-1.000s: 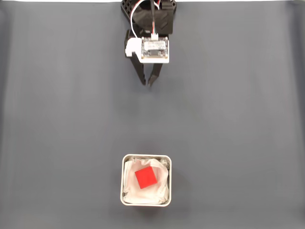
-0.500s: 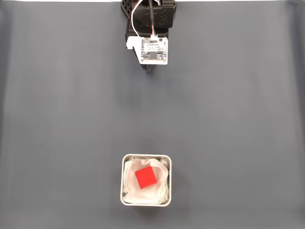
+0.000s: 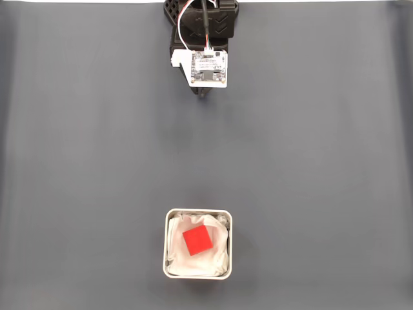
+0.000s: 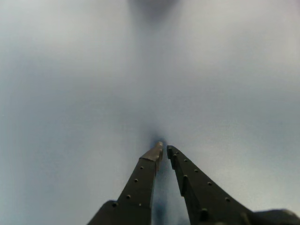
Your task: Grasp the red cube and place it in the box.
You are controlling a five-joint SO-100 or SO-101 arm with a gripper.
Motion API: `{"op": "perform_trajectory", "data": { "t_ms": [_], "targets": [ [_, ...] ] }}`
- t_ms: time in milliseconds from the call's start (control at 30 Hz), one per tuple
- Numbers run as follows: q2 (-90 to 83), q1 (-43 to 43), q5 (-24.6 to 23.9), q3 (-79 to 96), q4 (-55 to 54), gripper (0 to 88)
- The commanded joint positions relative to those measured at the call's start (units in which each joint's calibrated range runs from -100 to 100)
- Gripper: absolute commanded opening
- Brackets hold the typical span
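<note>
The red cube (image 3: 197, 239) lies tilted on the white wrinkly lining inside the box (image 3: 165, 248), which stands at the bottom middle of the fixed view. My gripper (image 3: 204, 95) is far from it at the top middle, folded back near the arm's base, with a white circuit board covering most of it. In the wrist view the gripper (image 4: 165, 147) points down at the grey mat with its two dark fingers (image 4: 140, 180) almost touching at the tips and nothing between them.
A dark grey mat (image 3: 310, 161) covers the table. The arm's black base (image 3: 201, 16) sits at the top edge. A pale strip of table shows along the very top.
One second ago the fingers reached further down the mat. They have since pulled back under the wrist board, and nothing has moved in the last half second.
</note>
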Motion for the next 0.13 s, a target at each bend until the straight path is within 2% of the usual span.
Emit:
{"op": "perform_trajectory", "data": {
  "t_ms": [0,100],
  "targets": [
    [0.1,-0.6,0.2,0.5,1.3,0.2],
    [0.1,-0.6,0.2,0.5,1.3,0.2]
  ]
}}
